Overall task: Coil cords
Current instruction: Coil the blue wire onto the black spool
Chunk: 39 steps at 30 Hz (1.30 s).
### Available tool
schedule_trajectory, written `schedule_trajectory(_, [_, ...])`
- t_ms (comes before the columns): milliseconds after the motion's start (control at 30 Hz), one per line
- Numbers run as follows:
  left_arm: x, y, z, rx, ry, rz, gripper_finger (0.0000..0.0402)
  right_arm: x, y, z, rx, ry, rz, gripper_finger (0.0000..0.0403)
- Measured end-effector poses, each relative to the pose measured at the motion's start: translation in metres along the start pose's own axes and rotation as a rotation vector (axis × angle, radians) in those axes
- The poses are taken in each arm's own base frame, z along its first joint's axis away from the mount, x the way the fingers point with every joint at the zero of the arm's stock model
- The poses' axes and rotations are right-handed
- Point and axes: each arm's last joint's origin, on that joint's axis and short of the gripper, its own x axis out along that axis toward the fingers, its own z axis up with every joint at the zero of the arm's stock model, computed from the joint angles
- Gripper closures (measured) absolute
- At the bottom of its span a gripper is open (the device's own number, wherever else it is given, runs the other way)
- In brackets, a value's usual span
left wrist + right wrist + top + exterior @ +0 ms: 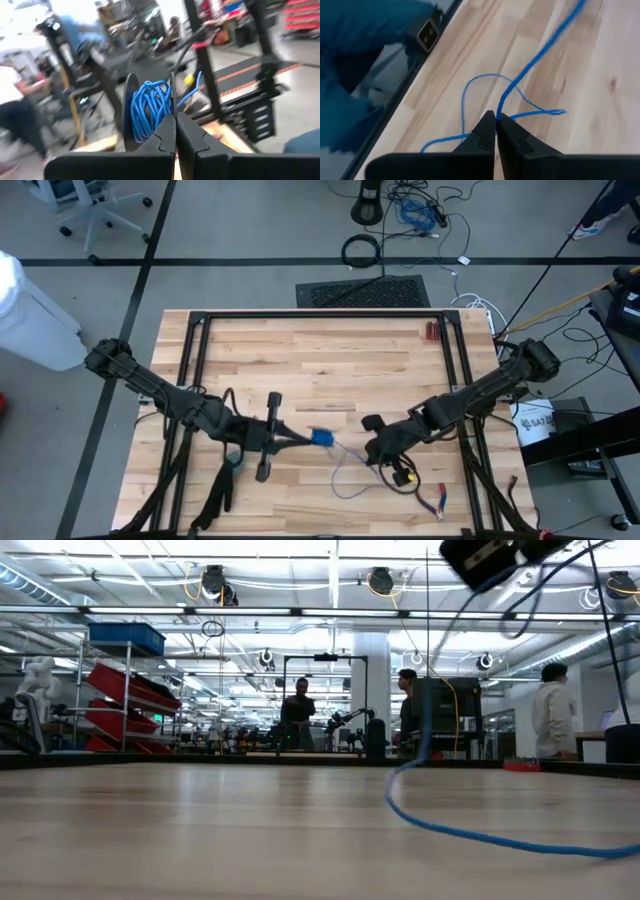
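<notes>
Cord (530, 65) pinched by right tool (495, 118), plug unseen

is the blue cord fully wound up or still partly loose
Partly loose. A bundle of the blue cord sits wound at the left gripper, while a slack length loops over the table to the right gripper.

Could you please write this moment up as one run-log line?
left pincer: shut on blue cord bundle | right pincer: shut on cord's loose run | slack: looped on table
</notes>
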Motion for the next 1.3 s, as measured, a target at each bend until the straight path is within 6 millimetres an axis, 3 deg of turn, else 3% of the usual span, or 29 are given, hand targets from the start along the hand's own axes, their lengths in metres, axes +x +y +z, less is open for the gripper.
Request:
schedule_trajectory(367, [0.002,0.008,-0.022,-0.1,0.197,0.027,0.0402,-0.041,0.047,0.026,-0.093,0.027,-0.177,0.0403])
schedule_trajectory(667, [0.002,0.012,-0.035,-0.2,0.289,-0.071,0.0401,-0.076,0.073,0.045,-0.183,-0.066,-0.339,0.0403])
schedule_trajectory(967, [0.002,0.01,-0.039,-0.239,0.328,-0.104,0.0402,-0.1,0.081,0.064,-0.294,-0.177,-0.445,0.0403])
schedule_trajectory(1300, [0.009,0.006,-0.046,-0.251,0.327,-0.17,0.0402,-0.105,0.068,0.086,-0.419,-0.282,-0.514,0.0403])
